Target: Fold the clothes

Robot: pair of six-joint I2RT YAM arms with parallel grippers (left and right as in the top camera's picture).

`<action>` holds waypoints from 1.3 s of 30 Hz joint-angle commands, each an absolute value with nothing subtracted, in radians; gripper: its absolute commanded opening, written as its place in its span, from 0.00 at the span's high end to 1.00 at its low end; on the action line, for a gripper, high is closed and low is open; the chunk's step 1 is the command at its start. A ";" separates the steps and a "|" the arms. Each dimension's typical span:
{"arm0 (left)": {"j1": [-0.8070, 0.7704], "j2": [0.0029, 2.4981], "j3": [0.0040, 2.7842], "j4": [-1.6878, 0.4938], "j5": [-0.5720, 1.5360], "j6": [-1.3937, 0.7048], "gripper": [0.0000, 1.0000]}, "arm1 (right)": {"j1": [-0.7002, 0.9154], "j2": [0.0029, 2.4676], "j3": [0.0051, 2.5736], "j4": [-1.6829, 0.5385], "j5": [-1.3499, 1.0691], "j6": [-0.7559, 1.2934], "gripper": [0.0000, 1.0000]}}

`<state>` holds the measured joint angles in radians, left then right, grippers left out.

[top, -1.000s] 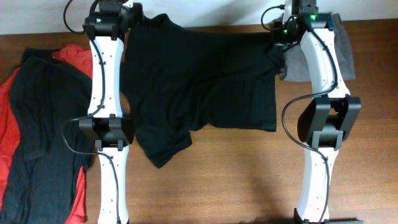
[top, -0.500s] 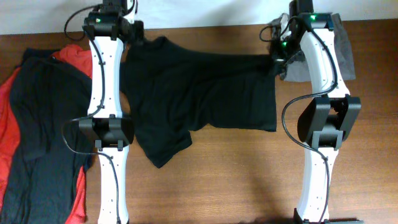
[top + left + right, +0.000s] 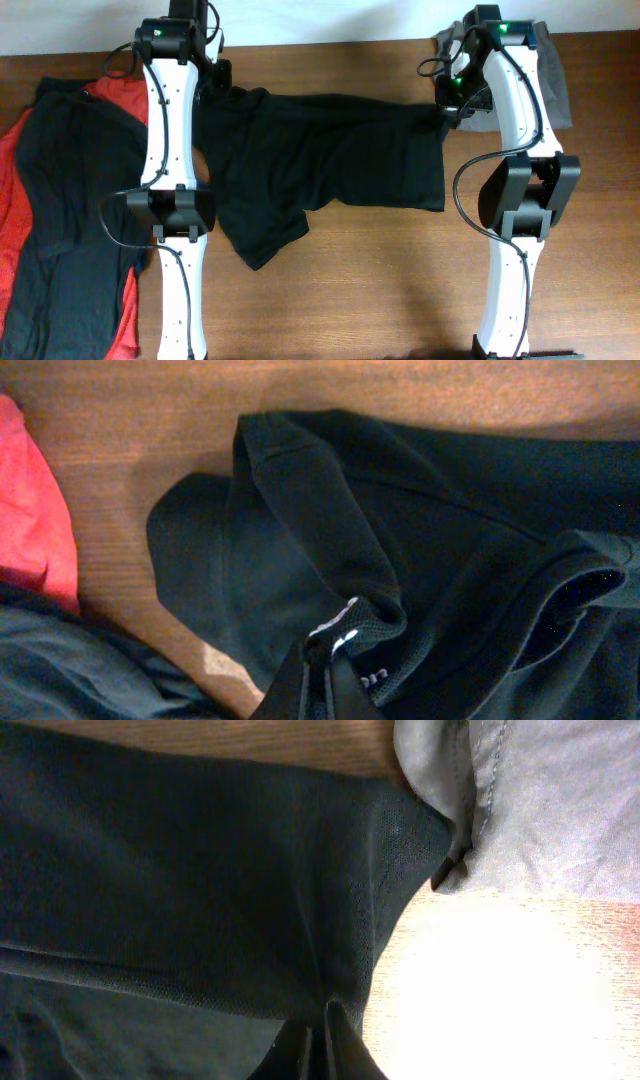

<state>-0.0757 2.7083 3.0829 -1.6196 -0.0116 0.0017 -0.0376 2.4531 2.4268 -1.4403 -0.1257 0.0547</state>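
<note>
A black T-shirt (image 3: 330, 150) lies spread on the wooden table between my arms, its far part folded toward me. My left gripper (image 3: 222, 82) is shut on the shirt's far left corner near the collar; in the left wrist view the closed fingers (image 3: 322, 675) pinch the black fabric (image 3: 330, 530) with a white label at the tips. My right gripper (image 3: 447, 108) is shut on the shirt's far right edge; in the right wrist view the fingers (image 3: 320, 1030) clamp the black fabric (image 3: 200, 870).
A grey garment (image 3: 552, 75) lies at the far right, also in the right wrist view (image 3: 540, 800). A pile of red (image 3: 125, 92) and dark clothes (image 3: 65, 190) lies at the left. Bare table (image 3: 380, 290) is in front.
Both grippers have pulled the shirt's far edge toward me, so the folded-over part now lies lower on the shirt and the far table strip shows.
</note>
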 commanded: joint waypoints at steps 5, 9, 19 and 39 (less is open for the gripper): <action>-0.069 2.717 3.099 -1.658 -0.019 -0.008 0.34 | -0.040 2.459 2.361 -1.448 -0.128 0.056 0.49; -0.068 2.717 3.099 -1.650 -0.019 -0.008 0.19 | -0.041 2.458 2.373 -1.453 -0.128 0.056 0.46; -0.061 2.614 3.139 -1.688 0.052 -0.017 0.13 | -0.041 2.386 2.658 -1.699 -0.123 0.056 0.46; -0.081 1.909 2.652 -1.688 0.109 -0.132 0.01 | -0.041 1.536 2.038 -1.699 -0.020 0.227 0.21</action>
